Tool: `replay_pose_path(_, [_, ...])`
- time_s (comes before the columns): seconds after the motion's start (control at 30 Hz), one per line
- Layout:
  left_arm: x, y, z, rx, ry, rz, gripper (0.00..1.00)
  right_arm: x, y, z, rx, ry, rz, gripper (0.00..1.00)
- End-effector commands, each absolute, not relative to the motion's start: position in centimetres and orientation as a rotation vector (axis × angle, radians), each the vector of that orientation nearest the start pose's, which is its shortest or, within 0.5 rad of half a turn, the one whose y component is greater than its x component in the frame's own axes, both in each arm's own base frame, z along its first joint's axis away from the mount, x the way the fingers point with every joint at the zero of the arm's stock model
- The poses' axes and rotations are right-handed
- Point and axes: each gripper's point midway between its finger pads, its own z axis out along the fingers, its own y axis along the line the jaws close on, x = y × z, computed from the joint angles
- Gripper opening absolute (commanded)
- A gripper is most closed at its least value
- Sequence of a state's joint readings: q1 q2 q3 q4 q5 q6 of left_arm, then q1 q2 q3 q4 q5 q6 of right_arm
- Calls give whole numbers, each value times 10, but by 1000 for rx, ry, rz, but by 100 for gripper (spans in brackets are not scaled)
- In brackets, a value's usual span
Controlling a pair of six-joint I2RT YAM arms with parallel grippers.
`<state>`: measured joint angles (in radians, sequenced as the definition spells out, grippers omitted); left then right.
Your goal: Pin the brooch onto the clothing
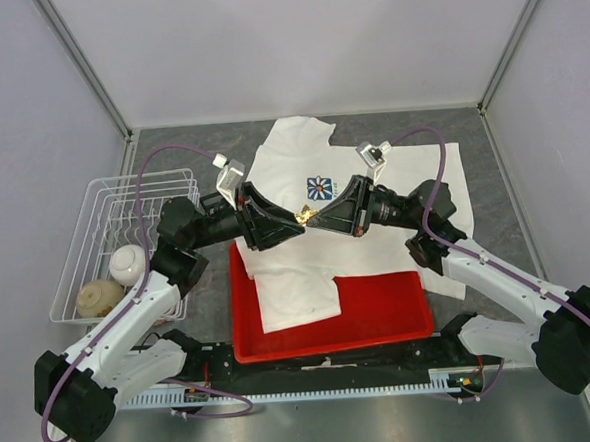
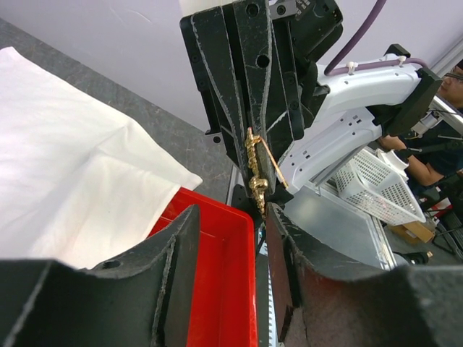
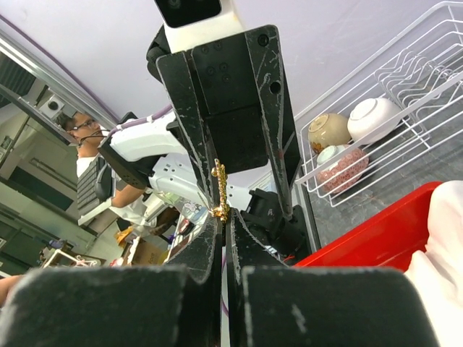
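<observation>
The gold brooch (image 1: 305, 216) is held in the air above the white T-shirt (image 1: 292, 166), just below its blue daisy print (image 1: 320, 187). My right gripper (image 1: 320, 215) is shut on the brooch's end, and the right wrist view shows the brooch (image 3: 219, 189) sticking up from my closed right gripper (image 3: 223, 217). My left gripper (image 1: 292, 221) faces it tip to tip with its jaws open. In the left wrist view the brooch (image 2: 255, 170) hangs just past my open left gripper (image 2: 231, 213), close to its right fingertip (image 2: 275, 217).
A red tray (image 1: 380, 306) lies under the shirt's lower part at the near edge. A white wire basket (image 1: 85, 229) with bowls (image 1: 127, 263) stands at the left. Grey walls close the back and sides.
</observation>
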<state>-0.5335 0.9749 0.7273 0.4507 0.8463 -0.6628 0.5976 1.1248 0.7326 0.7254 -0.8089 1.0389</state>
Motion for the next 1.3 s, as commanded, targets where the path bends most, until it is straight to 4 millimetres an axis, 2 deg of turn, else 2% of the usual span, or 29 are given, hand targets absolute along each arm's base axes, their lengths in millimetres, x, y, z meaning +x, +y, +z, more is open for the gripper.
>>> replay_pose_path(0.0, [181,-277,364,683,1401,-1526,47,174,302,359,-547,1457,1806,0])
replay_pose_path(0.23, [180,-278,357,696,1407,-1532,47,175,302,353,-546,1465,1796,0])
replay_pose_path(0.37, [184,-278,358,672,1419,-1529,43,172,302,352,-563,1466,1799,0])
replay_pose_path(0.47, [188,-279,358,656,1428,-1528,35,170,303,346,-564,1478,1801,0])
replay_pose_path(0.53, [191,-281,355,661,1449,-1528,24,169,303,342,-562,1489,1801,0])
replay_pose_path(0.57, [191,-283,352,667,1466,-1534,14,169,303,340,-564,1493,1803,0])
replay_pose_path(0.6, [191,-285,348,685,1489,-1544,10,170,304,336,-571,1507,1789,5])
replay_pose_path(0.63, [193,-285,341,677,1568,-1543,6,172,304,333,-575,1523,1775,16])
replay_pose_path(0.67, [196,-285,336,716,1582,-1491,2,172,303,328,-595,1545,1758,48])
replay_pose_path(0.7, [204,-283,324,704,1654,-1429,2,176,303,318,-615,1601,1712,59])
replay_pose_path(0.73, [204,-276,310,695,1795,-1358,2,183,296,315,-618,1616,1669,65])
replay_pose_path(0.77, [211,-267,295,769,1820,-1206,2,186,291,311,-628,1629,1637,72])
replay_pose_path(0.8, [233,-251,282,705,1895,-1006,2,185,283,303,-677,1649,1577,75])
replay_pose_path(0.83, [244,-241,283,717,1914,-889,2,196,272,298,-656,1673,1516,77])
replay_pose_path(0.87, [242,-223,257,802,2011,-745,2,200,265,294,-654,1695,1487,80])
replay_pose_path(0.9, [255,-205,247,791,2062,-577,2,199,258,285,-656,1740,1478,81])
replay_pose_path(0.93, [258,-195,242,816,2097,-500,2,208,248,282,-640,1748,1437,83])
replay_pose_path(0.97, [255,-186,221,897,2170,-410,2,211,244,277,-629,1765,1423,89])
replay_pose_path(1.0, [261,-172,212,902,2205,-283,2,213,240,271,-612,1798,1412,91])
replay_pose_path(1.07, [254,-166,192,1031,2241,-160,2,220,237,265,-612,1820,1379,96])
replay_pose_path(1.1, [256,-160,190,1033,2252,-101,2,223,237,262,-610,1833,1371,96])
replay_pose_path(1.13, [255,-163,192,1037,2256,-117,2,226,238,258,-604,1846,1365,97])
replay_pose_path(1.2, [244,-171,188,1098,2286,-162,2,234,239,257,-593,1850,1346,97])
replay_pose_path(1.23, [240,-181,193,1153,2256,-132,2,238,240,252,-582,1866,1342,97])
replay_pose_path(1.27, [241,-182,194,1176,2251,-93,2,241,240,254,-584,1862,1341,96])
